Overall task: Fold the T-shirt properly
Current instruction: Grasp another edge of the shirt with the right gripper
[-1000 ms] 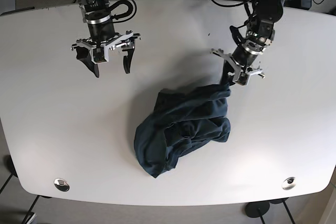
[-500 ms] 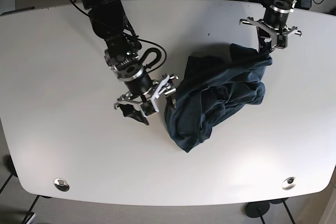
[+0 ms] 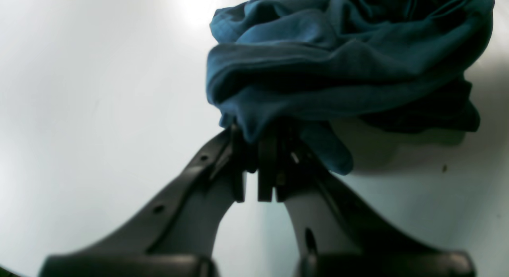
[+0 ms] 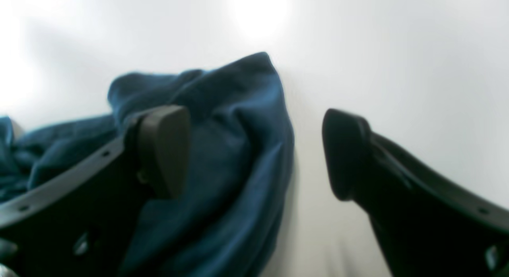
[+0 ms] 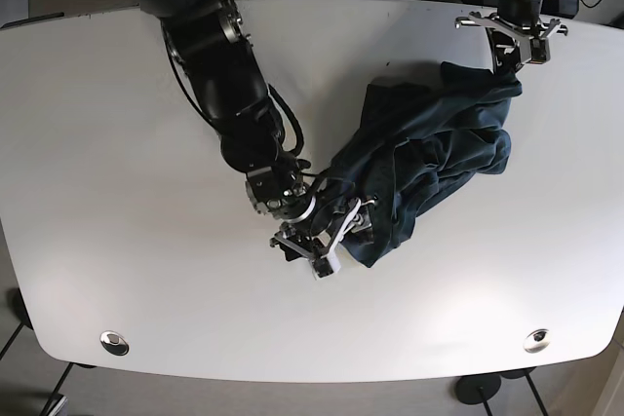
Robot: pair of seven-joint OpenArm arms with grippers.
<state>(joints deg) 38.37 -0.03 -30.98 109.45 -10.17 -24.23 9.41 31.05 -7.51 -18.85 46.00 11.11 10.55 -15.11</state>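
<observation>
T-shirt: dark teal, crumpled in a loose heap on the white table, right of centre in the base view, stretching from the far right edge area down toward the middle.
Left gripper: at the far right of the table in the base view; jaws pressed together on a bunched edge of the T-shirt, with the cloth trailing away from it.
Right gripper: low at the near end of the heap; jaws spread wide, nothing clamped between them.
Containers: the only bearer is the table, and the T-shirt lies on it; two round metal fittings sit near its front corners.
Left wrist view only: the fingers meet tightly with folds of T-shirt squeezed over their tips, and a small flap of cloth hangs beside them; a dark speck marks the table nearby.
Right wrist view only: one finger pad lies against the cloth, the other pad stands apart over bare table, with a fold of T-shirt rising between them.
Base view only: the whole spread of the heap, both arms, and cables beyond the far table edge.
</observation>
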